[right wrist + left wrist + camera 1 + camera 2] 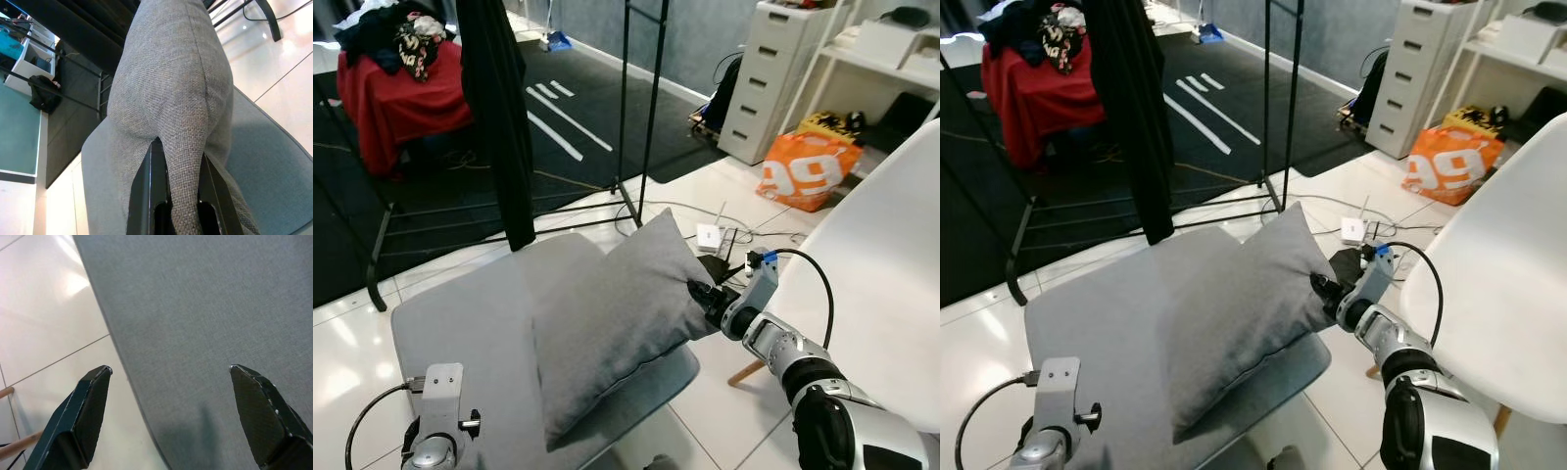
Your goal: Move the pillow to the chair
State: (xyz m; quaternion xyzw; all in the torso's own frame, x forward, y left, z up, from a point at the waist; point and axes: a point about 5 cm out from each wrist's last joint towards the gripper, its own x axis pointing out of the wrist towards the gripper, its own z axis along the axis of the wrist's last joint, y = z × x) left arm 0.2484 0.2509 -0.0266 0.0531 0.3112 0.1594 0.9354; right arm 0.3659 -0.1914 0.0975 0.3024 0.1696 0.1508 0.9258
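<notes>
A grey pillow (pixel 607 318) leans tilted on a grey padded seat (pixel 460 323) in front of me. My right gripper (pixel 698 295) is shut on the pillow's right edge; in the right wrist view the fabric (pixel 181 122) bunches between the two black fingers (pixel 149 196). A white chair (pixel 876 284) stands just right of that arm. My left gripper (pixel 171 406) hangs open low at the near left, above the grey seat's edge (pixel 205 333) and white floor tiles.
A black clothes rack (pixel 641 108) with a hanging black garment (pixel 504 108) stands behind the seat. Beyond it are a red-draped pile of clothes (pixel 396 83), a white drawer unit (pixel 773 69), an orange bag (pixel 808 166) and cables on the floor.
</notes>
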